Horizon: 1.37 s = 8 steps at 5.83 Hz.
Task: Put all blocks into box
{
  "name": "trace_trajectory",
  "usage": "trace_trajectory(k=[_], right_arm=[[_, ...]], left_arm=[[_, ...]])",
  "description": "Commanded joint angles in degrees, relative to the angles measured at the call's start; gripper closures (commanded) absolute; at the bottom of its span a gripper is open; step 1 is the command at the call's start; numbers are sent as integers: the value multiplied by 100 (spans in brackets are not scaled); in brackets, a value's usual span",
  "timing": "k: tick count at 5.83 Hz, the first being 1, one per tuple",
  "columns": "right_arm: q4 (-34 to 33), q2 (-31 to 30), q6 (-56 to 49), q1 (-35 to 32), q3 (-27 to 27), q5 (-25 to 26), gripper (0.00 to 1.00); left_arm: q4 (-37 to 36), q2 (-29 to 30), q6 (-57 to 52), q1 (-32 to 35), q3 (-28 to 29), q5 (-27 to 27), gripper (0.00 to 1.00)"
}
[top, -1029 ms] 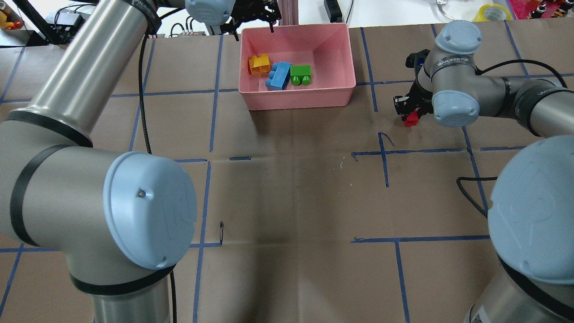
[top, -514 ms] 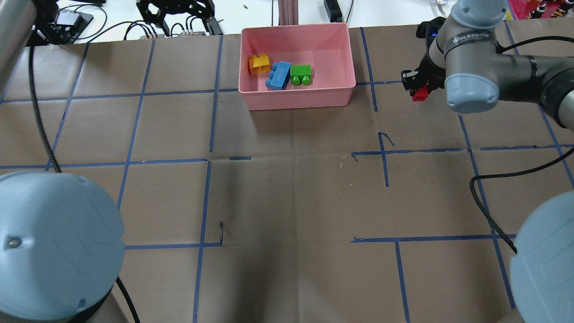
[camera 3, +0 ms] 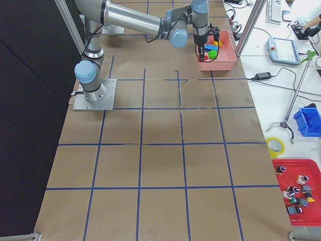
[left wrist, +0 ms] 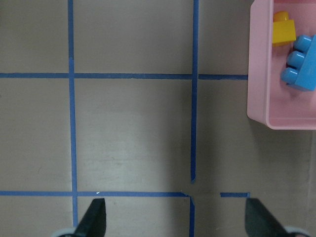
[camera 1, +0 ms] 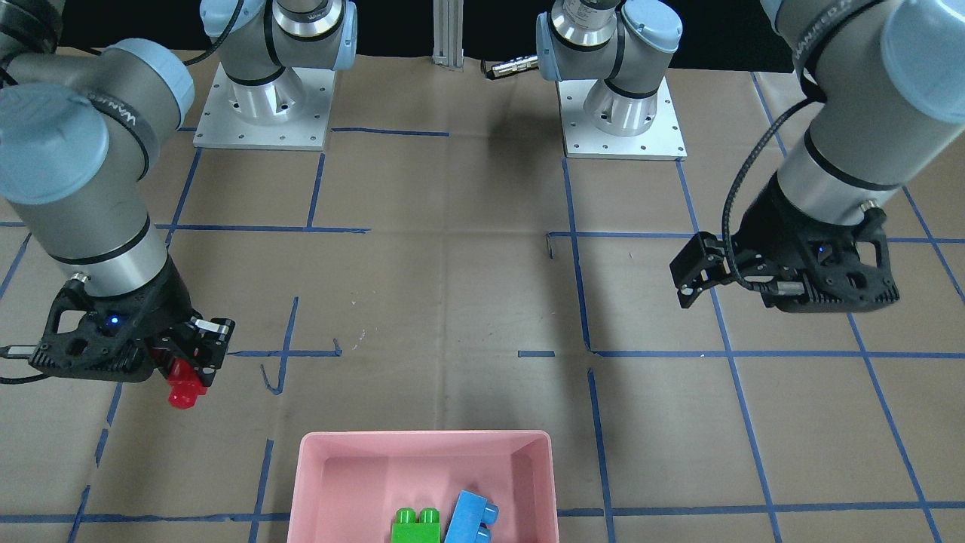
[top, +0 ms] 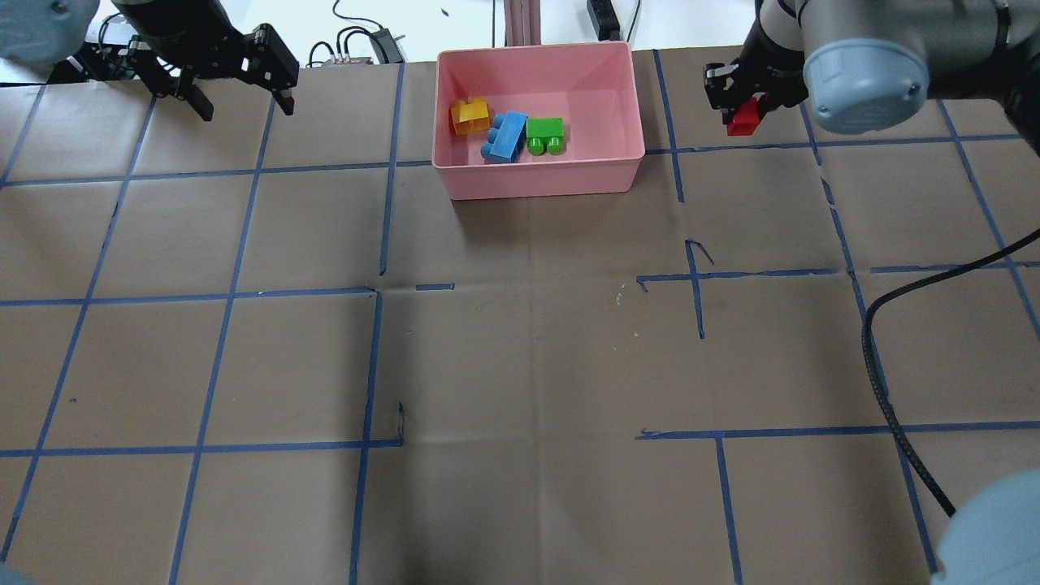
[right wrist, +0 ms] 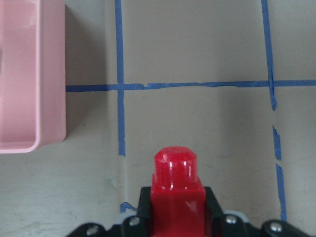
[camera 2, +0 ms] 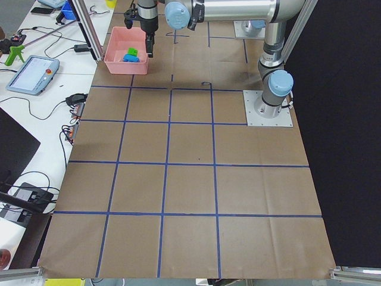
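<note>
The pink box (top: 536, 180) stands at the far middle of the table. In it lie the yellow block (top: 470, 116), the blue block (top: 507, 136) and the green block (top: 544, 136). My right gripper (top: 741, 122) is shut on the small red block (right wrist: 177, 192) and holds it above the table, to the right of the box (right wrist: 49, 74) and apart from it. In the front-facing view the red block (camera 1: 185, 385) hangs below the right gripper's jaws. My left gripper (top: 244, 104) is open and empty above the table, left of the box (left wrist: 259, 74).
Blue tape lines grid the brown paper table top. A black cable (top: 877, 366) from the right arm loops over the near right of the table. Cables and devices lie beyond the far edge (top: 357, 41). The arm bases (camera 1: 260, 113) stand at the robot's side.
My left arm has pulled back from the box's far rim to the far left. My right gripper has carried the red block toward the table's far side, level with the box.
</note>
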State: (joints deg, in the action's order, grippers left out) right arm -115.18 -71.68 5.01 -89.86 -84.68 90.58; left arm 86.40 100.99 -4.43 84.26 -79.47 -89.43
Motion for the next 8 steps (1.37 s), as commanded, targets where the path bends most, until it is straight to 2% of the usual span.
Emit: trace_trajectory(k=[1,3,4,5,6,7,8], right_arm=[[225,694,1565,-853,852,-58,96],[311,1828,2273,-1374,2318,-23,95],[320,2172,2450,-1472,2733,-23,93],[320,2289,2452,-1481,2868,-23,91],[320,2316,2417,-1481,2869,-23,83],[303,2299,2365,-1473,2878,-40,1],[312,2281,2338,-1473,2870,-32,0]], left_arm=[[25,-745,186,38,-612,66,1],[43,-879,667,562,-648,-13,1],[17,-880,645,670,-666,-13,1],[35,-915,619,662,-683,-4,1],[26,-906,288,601,-684,-22,1],[35,-923,267,575,-692,-22,1],[35,-924,284,574,-692,-22,1]])
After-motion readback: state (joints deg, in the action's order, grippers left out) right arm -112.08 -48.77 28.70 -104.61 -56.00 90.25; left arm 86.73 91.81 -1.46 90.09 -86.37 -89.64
